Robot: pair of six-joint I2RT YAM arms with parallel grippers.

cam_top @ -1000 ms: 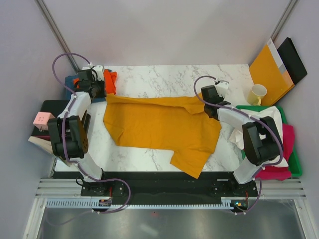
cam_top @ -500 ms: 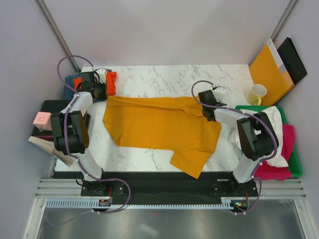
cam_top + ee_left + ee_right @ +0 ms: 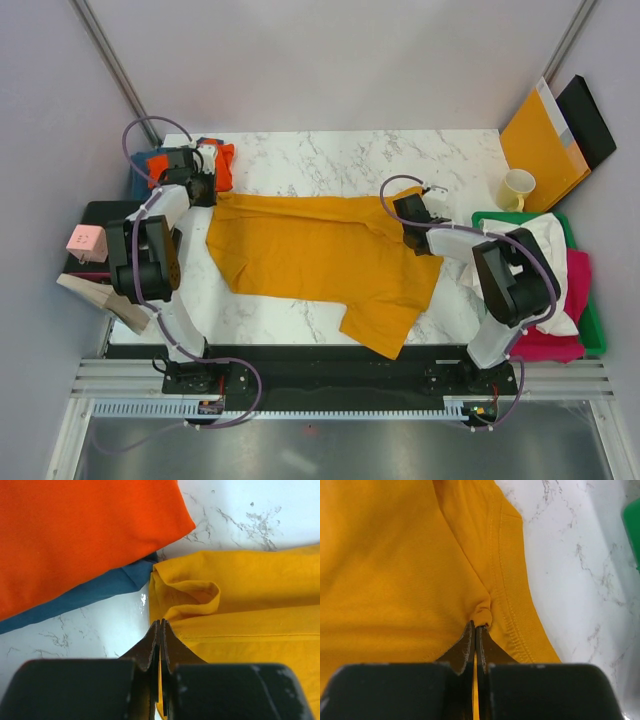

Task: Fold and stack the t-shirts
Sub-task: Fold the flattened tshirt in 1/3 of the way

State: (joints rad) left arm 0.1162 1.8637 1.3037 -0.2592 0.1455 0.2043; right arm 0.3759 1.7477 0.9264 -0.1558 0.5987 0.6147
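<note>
Though spread flat, mustard t-shirt [image 3: 310, 250] puckers at pinched edges

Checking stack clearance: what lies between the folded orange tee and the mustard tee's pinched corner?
Left wrist view: a strip of teal-blue tee and bare marble table separate the orange tee from the mustard tee.

A robot lab cell. Plain panels [image 3: 330, 60] wall in a marble worktop [image 3: 300, 160]; two arms [image 3: 150, 260] stand on a rail [image 3: 350, 408] at its near edge.
</note>
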